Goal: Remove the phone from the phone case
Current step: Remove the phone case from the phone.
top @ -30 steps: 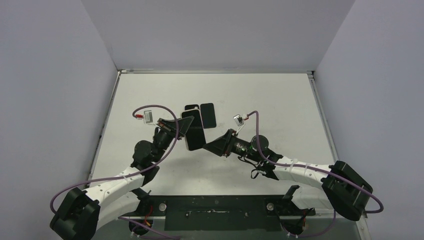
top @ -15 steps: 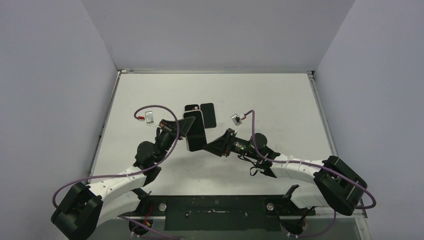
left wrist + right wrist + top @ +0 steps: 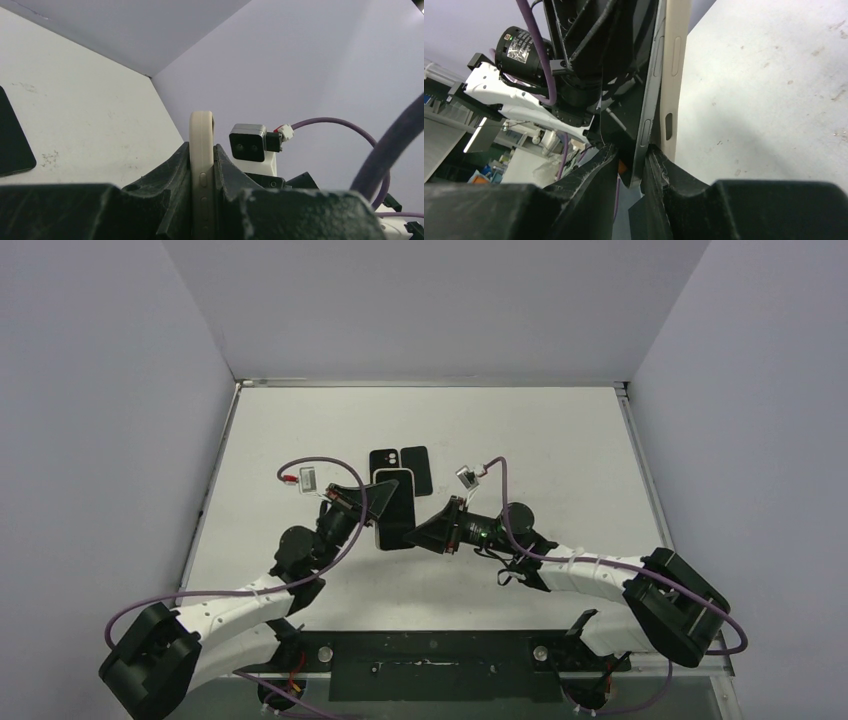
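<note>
A phone in a cream case (image 3: 393,508) is held flat above the table between both grippers. My left gripper (image 3: 372,506) is shut on the cream case (image 3: 201,150), one finger on each flat side. In the right wrist view the phone's grey edge (image 3: 647,112) stands slightly apart from the cream case (image 3: 672,75). My right gripper (image 3: 412,530) has the phone's lower corner between its fingers (image 3: 633,150). The right finger (image 3: 659,167) touches the corner. A narrow gap shows at the left finger (image 3: 589,172).
Two dark flat phone-like slabs (image 3: 385,457) (image 3: 415,470) lie side by side on the white table (image 3: 560,440) just beyond the held phone. One shows at the left in the left wrist view (image 3: 12,145). Grey walls close the table's back and sides.
The left gripper and the held phone have shifted slightly to the right and toward the near edge. The right wrist has swung a little left. The right gripper has closed somewhat; the left looks unchanged.
</note>
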Controlling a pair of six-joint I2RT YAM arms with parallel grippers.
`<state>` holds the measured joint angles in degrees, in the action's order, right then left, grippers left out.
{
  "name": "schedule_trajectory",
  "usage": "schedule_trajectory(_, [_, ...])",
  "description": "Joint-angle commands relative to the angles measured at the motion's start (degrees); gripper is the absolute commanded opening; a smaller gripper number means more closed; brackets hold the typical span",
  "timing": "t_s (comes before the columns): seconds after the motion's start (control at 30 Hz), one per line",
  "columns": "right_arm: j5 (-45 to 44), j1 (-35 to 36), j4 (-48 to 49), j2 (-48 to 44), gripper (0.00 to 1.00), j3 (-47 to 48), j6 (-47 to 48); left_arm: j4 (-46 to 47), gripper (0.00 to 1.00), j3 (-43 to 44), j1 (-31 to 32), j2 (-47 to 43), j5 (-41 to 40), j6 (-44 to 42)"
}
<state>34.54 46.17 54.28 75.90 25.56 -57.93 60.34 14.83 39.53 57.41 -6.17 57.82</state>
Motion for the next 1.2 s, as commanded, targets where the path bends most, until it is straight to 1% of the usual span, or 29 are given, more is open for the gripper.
schedule_trajectory(0.0, [-1.5, 0.2, 14.0, -0.9, 0.22, 7.4, 0.1, -8.1, 0.00, 0.3, 5.3, -0.4, 4.7, -5.8])
schedule_trajectory(0.07, [-1.1, 0.2, 14.1, -0.9, 0.21, 7.7, 0.1, -8.7, 0.00, -0.4, 5.8, -0.6, 2.9, -7.6])
schedule_trajectory(0.17, [-0.6, 0.1, 14.4, -0.7, 0.22, 8.1, 0.0, -9.3, 0.00, -0.8, 5.9, -0.4, 2.2, -8.0])
schedule_trajectory(0.33, [0.3, 0.1, 17.1, 1.0, 0.23, 8.1, -0.8, -6.4, 0.00, -1.0, 6.0, 0.4, 3.1, -5.6])
schedule_trajectory(0.47, [1.2, -0.1, 20.4, 2.7, 0.23, 7.8, -1.6, -6.0, 0.00, -0.3, 6.0, 0.7, 4.0, -3.9])
schedule_trajectory(0.63, [2.6, -0.9, 23.4, 3.7, 0.25, 8.1, -2.5, -4.3, 0.00, 0.0, 5.9, 1.6, 6.2, -2.3])
schedule_trajectory(0.8, [3.4, -2.7, 24.6, 4.0, 0.25, 8.7, -2.9, -0.4, 0.00, -0.1, 5.9, 4.0, 12.4, -0.3])
schedule_trajectory(0.9, [3.8, -3.4, 25.1, 4.2, 0.25, 8.7, -3.3, 1.5, 0.00, -0.4, 5.8, 5.2, 14.5, 0.8])
schedule_trajectory(0.97, [4.0, -3.8, 25.7, 4.2, 0.21, 8.5, -3.6, 2.1, 0.00, -0.7, 5.6, 5.3, 15.0, 1.0])
schedule_trajectory(1.07, [4.2, -4.5, 26.2, 4.1, 0.11, 7.5, -4.5, 1.6, 0.01, -0.7, 4.0, 4.5, 16.7, 0.9])
schedule_trajectory(1.17, [4.2, -5.6, 26.4, 3.2, 0.00, 6.2, -5.4, 0.4, 0.14, -0.9, 1.2, 3.0, 18.9, 0.9])
